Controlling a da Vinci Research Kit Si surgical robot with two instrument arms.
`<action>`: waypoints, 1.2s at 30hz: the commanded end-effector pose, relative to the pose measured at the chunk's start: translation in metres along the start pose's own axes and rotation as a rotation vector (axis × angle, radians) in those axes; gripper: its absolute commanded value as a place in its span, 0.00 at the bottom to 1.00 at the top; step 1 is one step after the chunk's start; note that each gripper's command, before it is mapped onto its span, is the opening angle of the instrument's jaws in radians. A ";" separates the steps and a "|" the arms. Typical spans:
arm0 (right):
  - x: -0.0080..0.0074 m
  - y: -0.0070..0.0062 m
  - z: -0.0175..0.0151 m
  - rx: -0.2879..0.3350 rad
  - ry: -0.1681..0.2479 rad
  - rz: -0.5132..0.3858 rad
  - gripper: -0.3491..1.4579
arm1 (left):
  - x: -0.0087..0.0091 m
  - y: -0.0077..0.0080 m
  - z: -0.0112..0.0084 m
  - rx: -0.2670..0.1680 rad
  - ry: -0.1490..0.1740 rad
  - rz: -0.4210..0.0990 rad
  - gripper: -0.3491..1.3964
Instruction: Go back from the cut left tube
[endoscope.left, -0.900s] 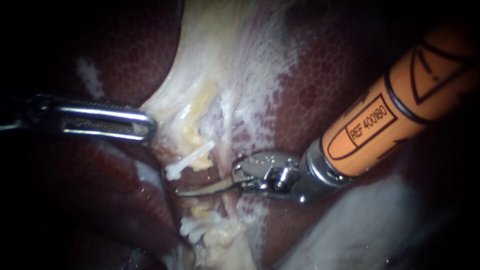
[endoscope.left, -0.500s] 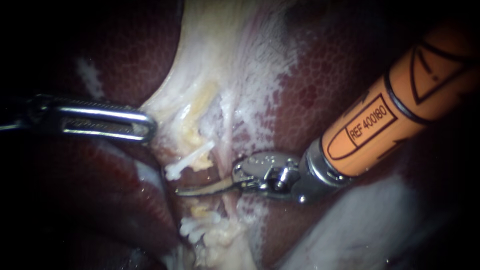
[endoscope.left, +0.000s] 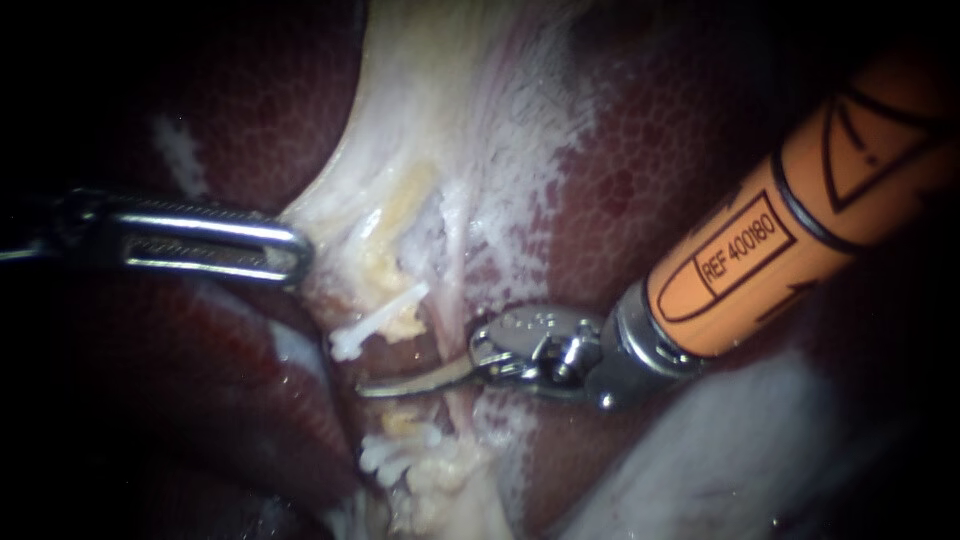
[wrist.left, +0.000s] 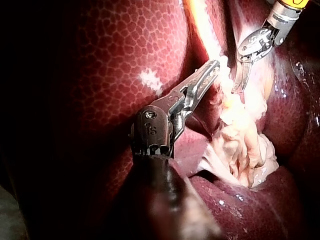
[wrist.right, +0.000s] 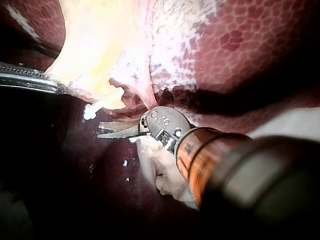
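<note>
Rightward, very slightly, went my right instrument against the tissue. Over the liver, a sheet of pale tissue was pinched at its edge by my left instrument. The right tool was closed and empty. It lay crosswise between the two ends of the cut left tube, nearer to them than the left. Retreat, I judged, ran back along its shaft. The left wrist view showed both left jaws clamped together.

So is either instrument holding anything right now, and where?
Left instrument grips the pale tissue at its edge, with the jaw tips only. Right instrument: blades shut, nothing held.
</note>
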 end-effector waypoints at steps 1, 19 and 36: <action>0.0000 0.0000 0.0000 0.000 -0.001 -0.001 0.42 | 0.0000 0.0000 0.0000 0.000 0.000 0.000 0.00; 0.0000 -0.0001 -0.0004 0.002 -0.002 0.005 0.51 | 0.0002 0.0001 0.0000 0.001 0.000 0.001 0.00; -0.0014 -0.0003 -0.0068 -0.080 0.025 -0.135 0.68 | 0.0009 0.0006 0.0002 -0.001 0.006 0.011 0.00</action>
